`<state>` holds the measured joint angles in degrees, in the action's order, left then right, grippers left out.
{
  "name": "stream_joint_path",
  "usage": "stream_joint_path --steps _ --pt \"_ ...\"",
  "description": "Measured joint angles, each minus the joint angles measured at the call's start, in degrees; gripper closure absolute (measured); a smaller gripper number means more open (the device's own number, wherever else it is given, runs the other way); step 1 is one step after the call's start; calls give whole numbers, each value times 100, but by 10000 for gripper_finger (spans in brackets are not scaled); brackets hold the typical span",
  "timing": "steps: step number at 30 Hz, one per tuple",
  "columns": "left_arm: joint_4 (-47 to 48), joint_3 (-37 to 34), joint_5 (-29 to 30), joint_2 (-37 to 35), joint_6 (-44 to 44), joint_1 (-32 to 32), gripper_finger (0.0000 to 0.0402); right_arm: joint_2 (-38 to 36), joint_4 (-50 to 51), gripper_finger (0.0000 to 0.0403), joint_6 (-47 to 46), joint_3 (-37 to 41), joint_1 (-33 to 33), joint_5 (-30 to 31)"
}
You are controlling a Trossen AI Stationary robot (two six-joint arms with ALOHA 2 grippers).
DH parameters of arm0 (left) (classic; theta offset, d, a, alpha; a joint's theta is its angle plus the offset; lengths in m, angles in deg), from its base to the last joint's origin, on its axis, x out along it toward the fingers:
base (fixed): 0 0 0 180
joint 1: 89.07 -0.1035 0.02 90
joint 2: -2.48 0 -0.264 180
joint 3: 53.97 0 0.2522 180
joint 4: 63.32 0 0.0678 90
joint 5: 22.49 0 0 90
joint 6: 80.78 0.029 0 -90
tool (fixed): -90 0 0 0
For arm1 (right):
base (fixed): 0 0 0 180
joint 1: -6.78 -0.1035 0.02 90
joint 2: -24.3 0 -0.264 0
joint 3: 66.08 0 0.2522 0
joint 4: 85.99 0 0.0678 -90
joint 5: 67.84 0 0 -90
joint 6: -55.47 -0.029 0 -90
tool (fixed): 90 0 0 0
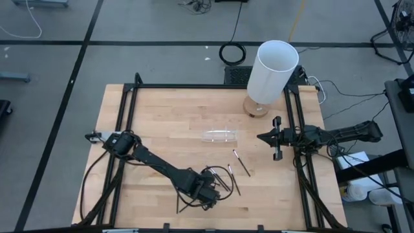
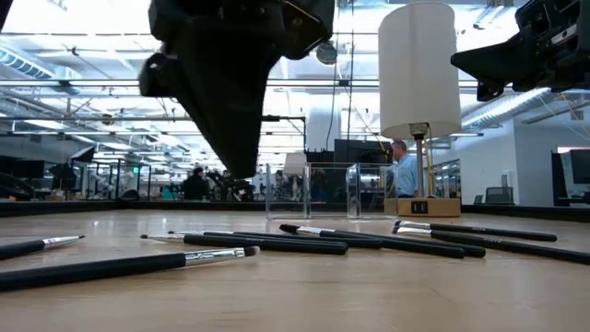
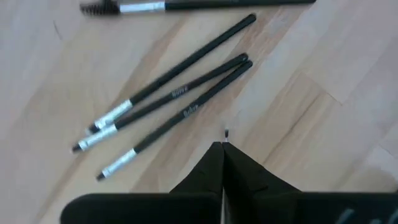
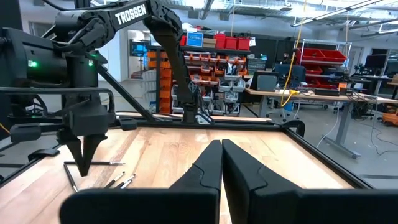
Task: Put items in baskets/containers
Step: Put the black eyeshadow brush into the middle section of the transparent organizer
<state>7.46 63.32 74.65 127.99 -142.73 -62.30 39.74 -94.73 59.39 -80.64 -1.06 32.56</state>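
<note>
Hovering low over the near part of the wooden table [image 1: 162, 123], the left gripper [image 3: 222, 146] has its fingers pressed together and holds a thin stick. Just ahead of it lie three dark sticks [image 3: 174, 102] side by side, with more scattered around. The clear tray [image 1: 220, 136] sits near the table's middle, and looks empty, though that is hard to judge. The right gripper [image 4: 221, 144], also clenched but empty, waits at the right edge beside the white cylinder [image 1: 272, 71].

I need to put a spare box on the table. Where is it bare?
Bare wood lies left of the clear tray, above the left arm, and near the right gripper. It is crowded around the left gripper, among the sticks.
</note>
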Motion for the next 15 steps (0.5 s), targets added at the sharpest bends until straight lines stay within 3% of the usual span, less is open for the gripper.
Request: stream_joint_path --steps 2,9,12,15 --pt "5 -2 424 -46 198 7 399 1 2 403 0 -1 0 0" --pt "-455 -289 3035 -1015 1368 220 399 0 145 403 -23 -1 -2 -14" --pt "-1394 -869 3422 -1698 2704 377 397 0 215 403 -188 -1 -2 -16" --pt "-2691 -1627 3319 -2520 4185 469 397 0 225 403 -214 -2 -2 -16"
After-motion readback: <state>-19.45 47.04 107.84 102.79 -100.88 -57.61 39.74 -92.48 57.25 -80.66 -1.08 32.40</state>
